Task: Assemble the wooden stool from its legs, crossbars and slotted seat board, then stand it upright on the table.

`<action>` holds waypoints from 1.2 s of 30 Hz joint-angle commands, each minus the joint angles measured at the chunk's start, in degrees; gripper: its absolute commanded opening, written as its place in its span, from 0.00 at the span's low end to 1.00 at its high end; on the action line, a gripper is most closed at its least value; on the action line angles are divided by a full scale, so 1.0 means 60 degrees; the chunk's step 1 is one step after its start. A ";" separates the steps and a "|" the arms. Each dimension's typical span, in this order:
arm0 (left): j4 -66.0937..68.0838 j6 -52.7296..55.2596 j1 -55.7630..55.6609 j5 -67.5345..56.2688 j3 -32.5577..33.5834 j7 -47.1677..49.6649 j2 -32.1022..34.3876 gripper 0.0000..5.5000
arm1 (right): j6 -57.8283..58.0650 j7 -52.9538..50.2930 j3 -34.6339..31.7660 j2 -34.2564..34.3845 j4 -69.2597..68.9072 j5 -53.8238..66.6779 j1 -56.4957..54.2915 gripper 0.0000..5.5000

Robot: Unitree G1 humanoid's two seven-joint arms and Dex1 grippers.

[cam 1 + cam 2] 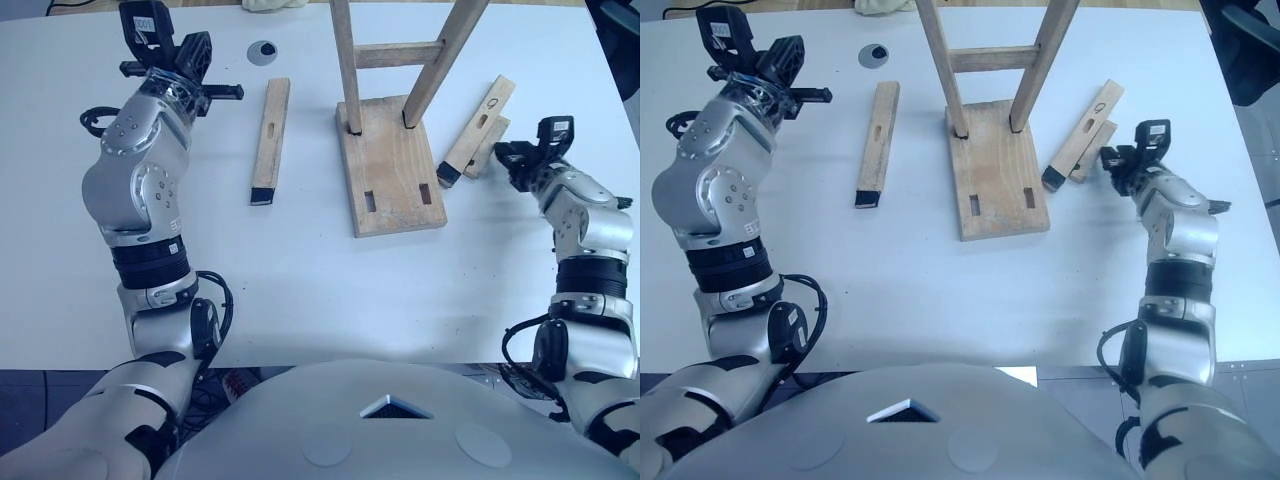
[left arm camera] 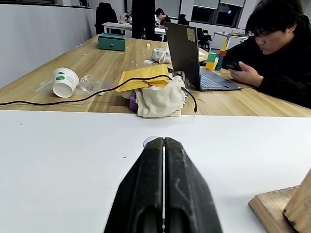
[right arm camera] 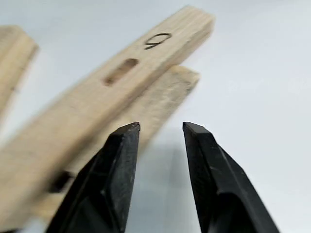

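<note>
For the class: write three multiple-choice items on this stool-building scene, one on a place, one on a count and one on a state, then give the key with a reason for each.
1. Where is the loose leg?
A. Flat on the table, left of the seat board
B. On top of the seat board
C. Upright in a slot

2. How many upright legs stand in the seat board?
A. One
B. Two
C. Four

3. How is the right gripper?
A. Open and empty
B. Shut on a leg
C. Shut on the seat board

Key:
1 A: it lies flat, apart from the seat board, on its left.
2 B: two upright legs rise from the far slots, joined by a crossbar.
3 A: its fingers stand apart with nothing between them.
</note>
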 commanded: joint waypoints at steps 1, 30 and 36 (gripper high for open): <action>0.0108 -0.0100 -0.0037 0.0070 0.0021 0.0047 0.0054 0.00 | 0.0948 -0.0424 -0.0204 0.0504 -0.0660 0.0400 0.0056 0.51; 0.0060 -0.0140 0.0107 0.0139 0.0029 0.0115 -0.0027 0.00 | 0.1260 -0.0154 0.0499 0.0252 -0.0751 0.0282 0.0534 0.51; -0.0030 -0.0130 0.0187 0.0148 0.0070 0.0156 -0.0029 0.00 | 0.1364 0.0490 0.0933 -0.0857 -0.1067 -0.0261 0.0843 0.51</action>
